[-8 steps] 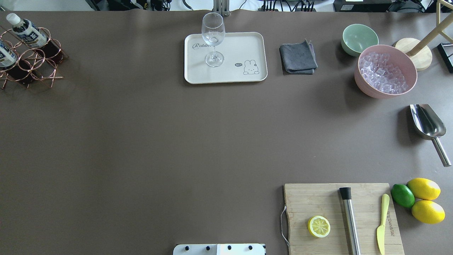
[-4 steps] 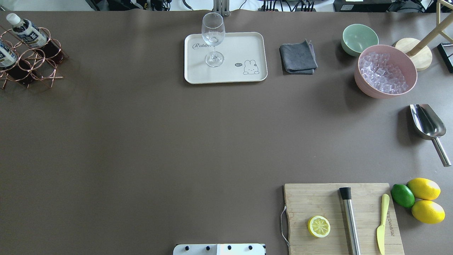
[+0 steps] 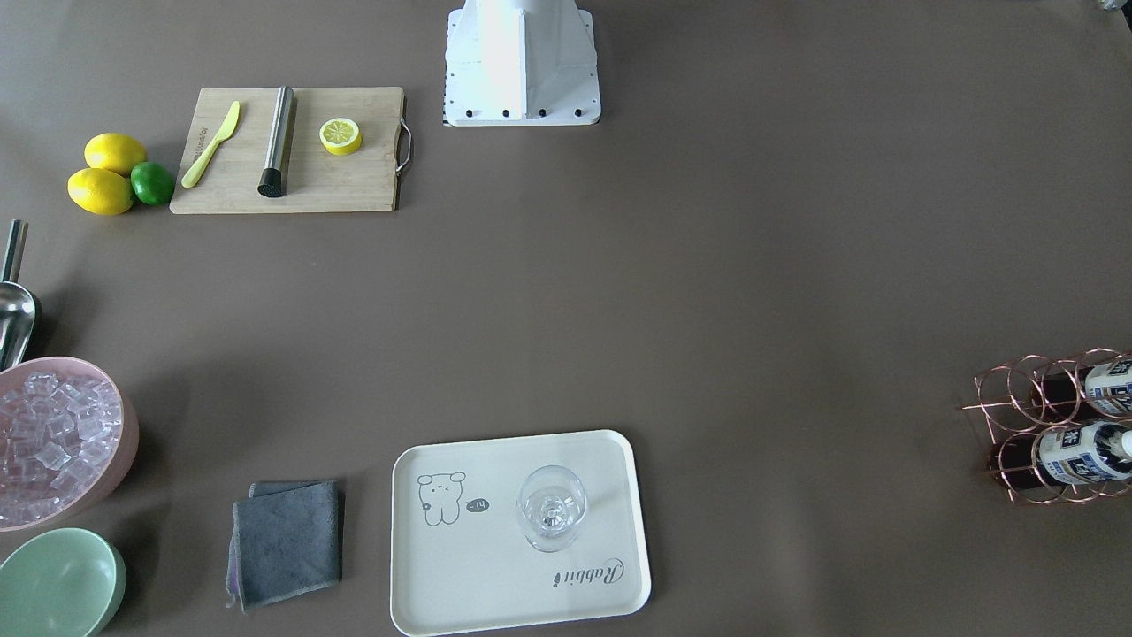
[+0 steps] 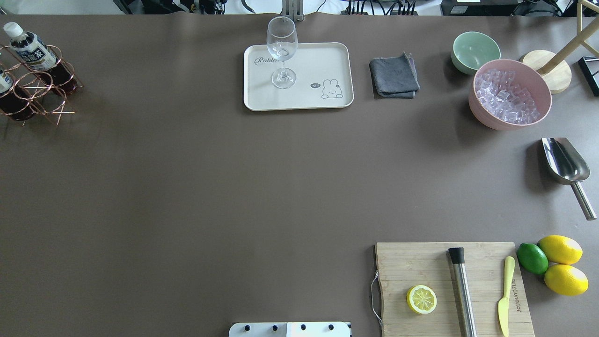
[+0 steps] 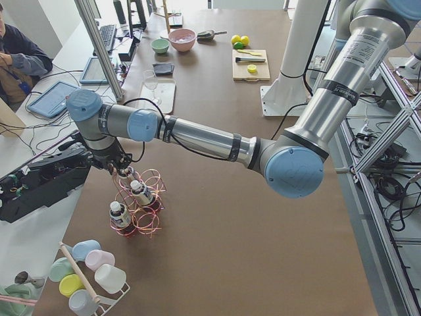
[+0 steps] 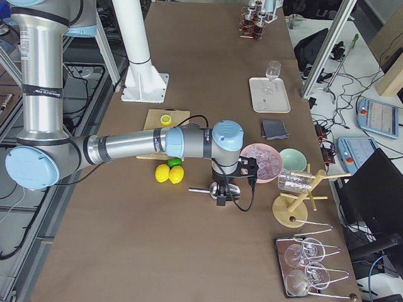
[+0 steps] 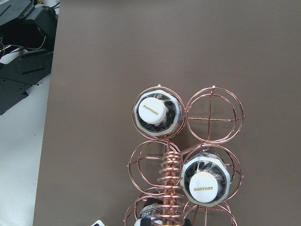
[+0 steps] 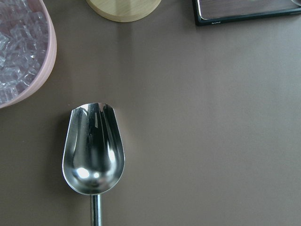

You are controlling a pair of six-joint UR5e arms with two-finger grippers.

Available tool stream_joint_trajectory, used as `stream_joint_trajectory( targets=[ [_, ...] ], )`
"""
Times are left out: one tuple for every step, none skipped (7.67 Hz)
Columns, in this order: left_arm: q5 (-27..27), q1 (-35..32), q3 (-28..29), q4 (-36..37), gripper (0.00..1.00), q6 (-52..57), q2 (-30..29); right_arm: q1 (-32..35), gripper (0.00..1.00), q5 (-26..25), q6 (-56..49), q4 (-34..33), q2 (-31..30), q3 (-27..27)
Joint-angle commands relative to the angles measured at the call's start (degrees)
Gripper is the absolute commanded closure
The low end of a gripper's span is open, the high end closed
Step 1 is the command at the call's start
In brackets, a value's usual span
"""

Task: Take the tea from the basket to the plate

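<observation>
Tea bottles stand in the copper wire basket (image 7: 214, 118) at the table's far left corner, well apart from the cream plate (image 4: 323, 61). One bottle (image 7: 156, 110) fills a ring beside an empty one. Another (image 7: 204, 183) sits just right of the coiled handle (image 7: 170, 179). The left gripper (image 5: 118, 170) hangs directly over the basket, but I cannot tell how wide its fingers stand. The same goes for the right gripper (image 6: 221, 194), which hovers above the steel scoop (image 8: 93, 150).

The step in hand looks like moving the basket by its coiled handle. To take a bottle after that, come down plumb over one white cap, clear of the handle, and close below the cap. Then lift straight up until the base leaves its ring, or the light carrier may come along. Set the bottle on bare plate, away from the wine glass (image 4: 282, 47).

Each bottle stands upright, long axis vertical, cap pointing up at the wrist camera.
</observation>
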Motion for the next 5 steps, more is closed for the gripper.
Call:
stream_joint_trajectory(
  targets=[
    [-0.9, 0.1, -6.2, 5.8, 1.00, -0.2, 0.3, 0.0, 0.00, 0.0, 0.0, 0.0, 0.0, 0.1],
    [-1.5, 0.4, -9.0, 8.9, 1.00, -0.3, 0.1, 0.0, 0.00, 0.0, 0.0, -0.1, 0.0, 0.1],
    [-1.4, 1.0, -13.2, 13.2, 1.00, -1.3, -0.4, 0.0, 0.00, 0.0, 0.0, 0.0, 0.0, 0.1],
    [-1.3, 3.4, -19.6, 17.5, 1.00, -4.2, -0.2, 0.0, 0.00, 0.0, 0.0, -0.1, 0.0, 0.1],
    [-1.1, 5.4, -24.7, 19.8, 1.00, -7.2, -0.2, 0.0, 0.00, 0.0, 0.0, 0.0, 0.0, 0.1]
  ],
)
